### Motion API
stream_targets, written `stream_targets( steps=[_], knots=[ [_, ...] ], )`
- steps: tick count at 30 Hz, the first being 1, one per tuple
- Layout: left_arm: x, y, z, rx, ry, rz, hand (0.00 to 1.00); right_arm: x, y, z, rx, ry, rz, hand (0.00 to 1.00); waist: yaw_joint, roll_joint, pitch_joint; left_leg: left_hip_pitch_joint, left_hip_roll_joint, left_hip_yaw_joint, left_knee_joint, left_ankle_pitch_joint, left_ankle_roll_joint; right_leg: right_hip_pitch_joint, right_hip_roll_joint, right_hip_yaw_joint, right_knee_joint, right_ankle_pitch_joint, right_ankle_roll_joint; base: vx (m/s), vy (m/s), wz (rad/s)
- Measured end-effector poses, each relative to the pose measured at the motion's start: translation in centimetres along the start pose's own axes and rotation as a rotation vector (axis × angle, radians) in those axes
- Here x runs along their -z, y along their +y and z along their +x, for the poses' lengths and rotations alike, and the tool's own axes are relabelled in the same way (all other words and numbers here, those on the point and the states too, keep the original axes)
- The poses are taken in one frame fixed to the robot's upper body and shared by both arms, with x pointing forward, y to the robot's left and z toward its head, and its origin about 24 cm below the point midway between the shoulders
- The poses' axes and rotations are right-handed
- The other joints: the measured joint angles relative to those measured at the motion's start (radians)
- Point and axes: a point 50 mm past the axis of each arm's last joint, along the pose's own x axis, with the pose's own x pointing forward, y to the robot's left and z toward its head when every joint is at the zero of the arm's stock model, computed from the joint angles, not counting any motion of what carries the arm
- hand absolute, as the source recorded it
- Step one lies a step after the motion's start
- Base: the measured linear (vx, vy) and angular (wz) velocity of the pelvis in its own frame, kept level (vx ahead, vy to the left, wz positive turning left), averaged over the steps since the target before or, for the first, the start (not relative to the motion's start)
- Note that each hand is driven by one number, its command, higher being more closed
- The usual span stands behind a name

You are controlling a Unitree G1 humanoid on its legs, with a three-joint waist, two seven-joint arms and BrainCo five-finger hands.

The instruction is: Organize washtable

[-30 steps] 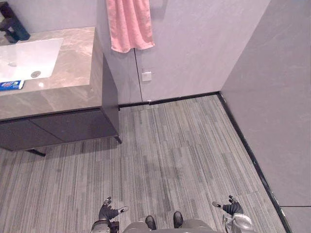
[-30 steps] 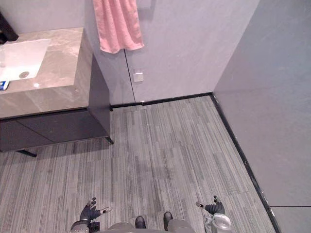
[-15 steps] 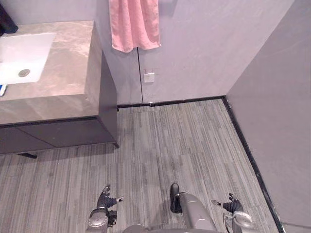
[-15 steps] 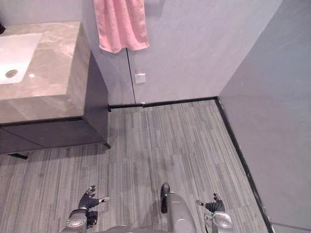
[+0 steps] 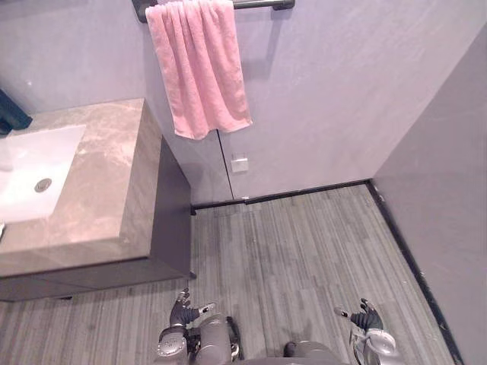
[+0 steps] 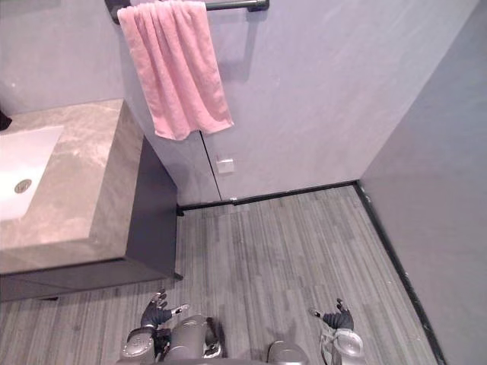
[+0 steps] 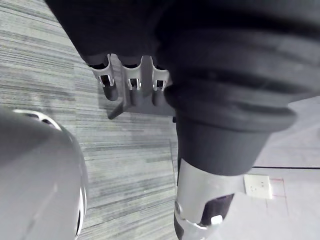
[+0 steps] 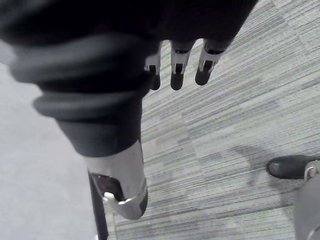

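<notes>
The washtable has a brown marble top over a dark cabinet and stands at the left, with a white sink sunk into it. A pink towel hangs from a dark rail on the wall above its right end. My left hand hangs low over the floor near the cabinet's front corner, fingers relaxed and empty. At the lower right my right hand is open too, holding nothing. In the wrist views the fingers of the left and the fingers of the right point loosely at the floor.
Grey striped flooring stretches between the cabinet and a grey wall on the right. A white wall socket sits low on the back wall. A dark faucet shows at the sink's far edge.
The camera has tilted up and turned: the washtable and towel sit lower and nearer in the picture, and the towel rail has come into sight. Both hands stay low and open.
</notes>
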Motion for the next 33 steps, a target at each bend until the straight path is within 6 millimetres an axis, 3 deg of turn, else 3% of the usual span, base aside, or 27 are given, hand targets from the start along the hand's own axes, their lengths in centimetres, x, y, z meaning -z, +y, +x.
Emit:
stream_targets(
  steps=[3, 4, 5, 7, 8, 9, 10, 13, 14, 15, 16, 17, 19, 22, 23, 25, 27, 29, 30, 31, 33],
  knots=[
    [-0.2, -0.2, 0.1, 0.006, -0.004, -0.002, 0.00, -0.4, 0.1, 0.2, -0.001, -0.007, 0.000, 0.00, 0.019, -0.008, 0.002, 0.029, -0.008, 0.036, 0.051, -0.071, 0.024, -0.008, -0.025, 0.040, 0.095, -0.006, 0.011, 0.35, 0.162, -0.21],
    [0.0, -0.1, 0.0, 0.003, 0.002, -0.001, 0.00, -0.5, 0.2, 0.2, -0.006, -0.013, -0.004, 0.00, 0.027, -0.007, 0.001, 0.080, -0.013, 0.052, 0.038, -0.102, 0.026, -0.042, -0.034, 0.064, 0.218, -0.002, 0.026, 0.32, 0.152, -0.34],
    [0.2, 0.1, -0.1, 0.001, 0.006, 0.009, 0.00, -0.4, 0.4, 0.1, -0.011, -0.012, -0.009, 0.00, 0.019, -0.011, -0.005, 0.130, -0.031, 0.053, 0.009, -0.122, 0.030, -0.094, -0.048, 0.081, 0.376, 0.026, 0.095, 0.32, 0.143, -0.22],
    [0.1, 0.6, 0.0, 0.001, 0.003, 0.034, 0.00, -0.2, 0.6, 0.1, -0.020, -0.007, -0.026, 0.00, 0.010, -0.015, -0.009, 0.197, -0.056, 0.045, -0.039, -0.142, 0.034, -0.197, -0.067, 0.085, 0.621, 0.056, 0.162, 0.34, 0.103, 0.06],
    [0.1, 0.8, 0.0, 0.002, 0.003, 0.048, 0.00, -0.2, 0.6, 0.1, -0.021, -0.007, -0.027, 0.00, 0.004, -0.015, -0.009, 0.241, -0.063, 0.044, -0.064, -0.146, 0.041, -0.261, -0.064, 0.077, 0.724, 0.021, 0.122, 0.43, 0.075, 0.13],
    [0.1, 0.9, 0.0, -0.001, 0.004, 0.050, 0.00, -0.2, 0.6, 0.1, -0.022, -0.007, -0.029, 0.00, -0.004, -0.014, -0.008, 0.264, -0.063, 0.040, -0.078, -0.147, 0.042, -0.286, -0.062, 0.071, 0.745, 0.004, 0.105, 0.52, 0.024, 0.31],
    [0.1, 1.0, 0.0, -0.003, 0.002, 0.052, 0.00, 0.1, 0.5, 0.0, -0.021, 0.001, -0.032, 0.00, -0.018, -0.003, -0.004, 0.328, -0.052, 0.018, -0.120, -0.147, 0.042, -0.352, -0.032, 0.018, 0.712, -0.038, 0.047, 0.38, -0.005, 0.29],
    [-0.2, 1.0, 0.2, -0.005, -0.004, 0.052, 0.00, 0.0, 0.5, 0.0, -0.022, -0.001, -0.034, 0.00, -0.031, 0.015, 0.006, 0.375, -0.013, -0.006, -0.130, -0.147, 0.042, -0.424, 0.030, -0.008, 0.556, -0.050, 0.016, 0.32, -0.088, 0.32],
    [-0.1, 1.0, 0.2, -0.004, 0.005, 0.054, 0.00, 0.2, 0.5, -0.1, -0.021, 0.003, -0.035, 0.00, -0.033, 0.016, 0.007, 0.398, 0.001, -0.019, -0.135, -0.147, 0.041, -0.445, 0.055, -0.002, 0.411, -0.017, 0.011, 0.38, -0.163, 0.51],
    [-0.2, 1.4, 0.3, -0.012, 0.002, 0.062, 0.00, 0.8, 0.3, -0.3, -0.019, 0.020, -0.041, 0.00, -0.033, -0.008, -0.002, 0.421, -0.008, -0.041, -0.145, -0.149, 0.007, -0.438, 0.059, 0.006, 0.222, 0.095, 0.007, 0.39, -0.174, 0.61],
    [-0.1, 1.4, 0.3, -0.012, 0.003, 0.064, 0.00, 1.4, 0.1, -0.5, -0.016, 0.036, -0.048, 0.00, -0.035, -0.019, -0.003, 0.431, -0.021, -0.059, -0.142, -0.164, -0.020, -0.431, 0.056, 0.013, 0.181, 0.227, -0.011, 0.43, -0.180, 0.54],
    [0.3, 0.5, 0.3, 0.003, 0.023, 0.044, 0.00, 1.9, -0.5, -0.5, -0.002, 0.057, -0.058, 0.00, -0.030, 0.011, -0.008, 0.455, 0.015, -0.091, -0.147, -0.182, -0.049, -0.434, 0.077, 0.001, 0.239, 0.217, -0.043, 0.43, -0.198, 0.36],
    [0.6, 0.1, 0.1, -0.001, 0.035, 0.008, 0.00, 1.7, -0.4, -0.5, 0.002, 0.050, -0.040, 0.00, -0.032, 0.014, -0.015, 0.452, 0.037, -0.104, -0.113, -0.169, -0.073, -0.429, 0.077, -0.023, 0.268, 0.150, -0.059, 0.40, -0.222, 0.35],
    [0.3, -1.1, 0.1, 0.016, 0.025, -0.034, 0.00, 2.5, 0.4, -1.0, -0.016, 0.065, -0.013, 0.00, -0.044, 0.025, -0.009, 0.308, 0.127, -0.119, 0.279, -0.139, -0.152, -0.303, 0.096, -0.089, 0.211, 0.102, -0.082, 0.39, -0.265, 0.62],
    [0.3, -1.4, -0.1, 0.021, 0.021, -0.045, 0.00, 2.6, 0.6, -1.2, -0.019, 0.060, -0.002, 0.00, -0.028, 0.029, -0.006, 0.245, 0.182, -0.102, 0.465, -0.142, -0.157, -0.236, 0.116, -0.098, 0.175, 0.094, -0.094, 0.26, -0.141, 0.15],
    [0.6, -1.4, -0.4, 0.020, 0.019, -0.052, 0.00, 1.8, 0.7, -1.1, -0.020, 0.021, 0.016, 0.00, -0.020, 0.018, -0.006, 0.179, 0.225, -0.057, 0.564, -0.147, -0.148, -0.174, 0.123, -0.104, 0.140, 0.080, -0.102, 0.24, -0.098, -0.01],
    [0.7, -1.5, -0.5, 0.020, 0.024, -0.057, 0.00, 0.8, 0.8, -0.9, -0.015, -0.009, 0.045, 0.00, -0.006, 0.020, -0.008, 0.128, 0.211, -0.024, 0.422, -0.162, -0.123, -0.136, 0.109, -0.082, 0.110, 0.079, -0.097, 0.20, 0.010, -0.21],
    [0.7, -1.3, -0.5, 0.011, 0.024, -0.064, 0.00, 0.6, 0.7, -0.7, -0.010, -0.010, 0.052, 0.00, 0.000, 0.023, -0.010, 0.123, 0.172, -0.046, 0.234, -0.154, -0.123, -0.131, 0.094, -0.062, 0.109, 0.077, -0.089, 0.21, 0.105, -0.30],
    [0.8, -1.3, -0.5, 0.010, 0.028, -0.065, 0.00, 0.6, 0.5, -0.6, -0.005, -0.008, 0.048, 0.00, -0.002, 0.039, -0.017, 0.133, 0.142, -0.087, 0.045, -0.075, -0.122, -0.131, 0.097, -0.054, 0.108, 0.075, -0.071, 0.27, 0.171, -0.30],
    [0.9, -1.2, -0.4, 0.008, 0.038, -0.059, 0.00, 0.9, 0.7, -0.7, -0.010, 0.011, 0.053, 0.00, -0.002, 0.039, -0.018, 0.158, 0.120, -0.097, -0.012, -0.023, -0.117, -0.122, 0.092, -0.030, 0.108, 0.067, -0.046, 0.24, 0.128, -0.19],
    [0.8, -0.6, -0.3, -0.003, 0.037, -0.045, 0.00, 1.8, 1.2, -1.0, -0.019, 0.039, 0.059, 0.00, -0.002, 0.016, -0.033, 0.184, 0.093, -0.088, -0.063, -0.018, -0.112, -0.113, 0.064, -0.022, 0.083, 0.068, -0.029, 0.19, 0.108, -0.07]
  ],
)
